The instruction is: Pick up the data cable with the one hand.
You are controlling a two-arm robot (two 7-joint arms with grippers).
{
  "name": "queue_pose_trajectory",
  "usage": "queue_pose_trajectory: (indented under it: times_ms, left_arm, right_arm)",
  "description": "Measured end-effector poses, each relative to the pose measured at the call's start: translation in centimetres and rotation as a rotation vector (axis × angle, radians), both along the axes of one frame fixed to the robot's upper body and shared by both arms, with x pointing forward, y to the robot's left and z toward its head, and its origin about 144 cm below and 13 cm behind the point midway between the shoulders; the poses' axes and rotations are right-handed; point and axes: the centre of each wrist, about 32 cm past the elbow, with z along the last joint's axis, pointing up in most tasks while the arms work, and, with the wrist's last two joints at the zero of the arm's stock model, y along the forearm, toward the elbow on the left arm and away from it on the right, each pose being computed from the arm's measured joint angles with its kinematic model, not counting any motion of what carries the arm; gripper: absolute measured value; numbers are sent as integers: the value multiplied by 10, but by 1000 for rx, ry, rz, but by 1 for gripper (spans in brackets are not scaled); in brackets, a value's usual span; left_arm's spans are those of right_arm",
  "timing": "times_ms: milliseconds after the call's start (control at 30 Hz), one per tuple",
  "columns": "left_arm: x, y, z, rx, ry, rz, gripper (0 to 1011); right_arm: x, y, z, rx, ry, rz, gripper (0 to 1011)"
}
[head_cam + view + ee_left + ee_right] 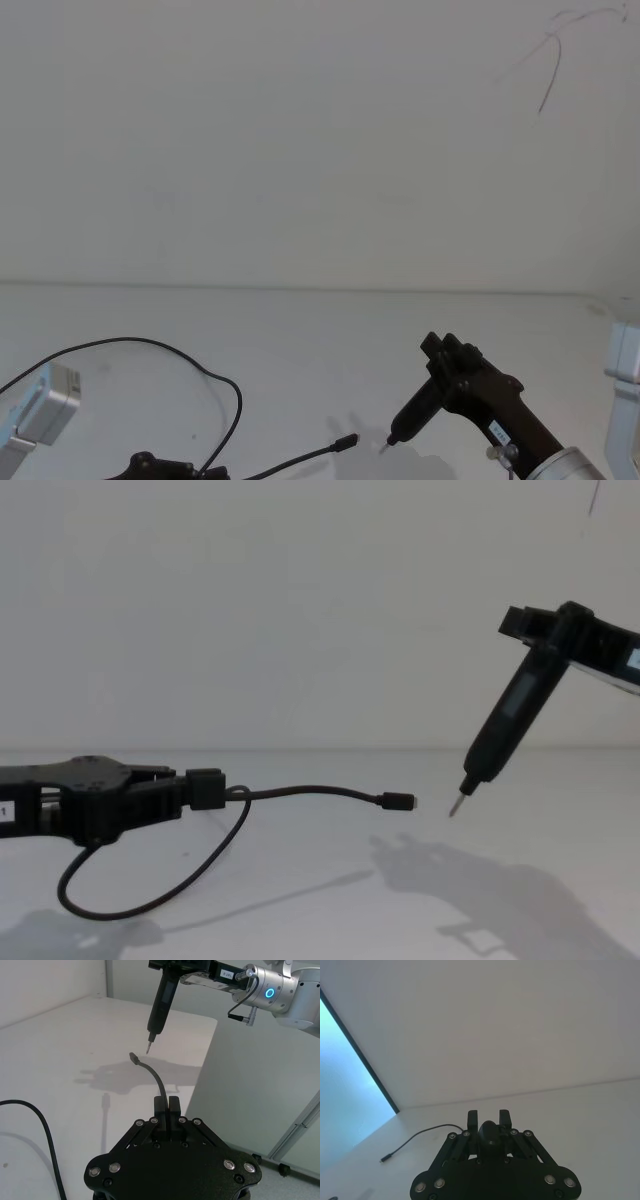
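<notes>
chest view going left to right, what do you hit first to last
black blocky left gripper, long thin black data cable out to its small plug, black tapered metal-tipped tool, black right gripper

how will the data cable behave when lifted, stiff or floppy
Probably floppy over its length: below the left gripper, the data cable droops in a loop. The short free stretch holds nearly level out to its plug, so it likely has some springiness. It looks thin and light, so it may swing near the black tool in the right gripper.
</notes>
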Motion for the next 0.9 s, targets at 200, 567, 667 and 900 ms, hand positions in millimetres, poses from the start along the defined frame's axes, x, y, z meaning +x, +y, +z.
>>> queue_pose_trajectory:
  times_ms: [200, 567, 667, 900]
  left_arm:
    - [0, 0, 0, 0, 0, 0, 48]
    - [0, 0, 0, 0, 0, 0, 48]
    - [0, 0, 0, 0, 0, 0, 48]
    - [0, 0, 0, 0, 0, 0, 48]
  right_arm:
    - [1, 2, -1, 18, -10, 19, 251]
    - [6, 3, -5, 50, -9, 51, 251]
    - [7, 4, -6, 54, -15, 62, 251]
    - [10, 4, -10, 49, -42, 90, 251]
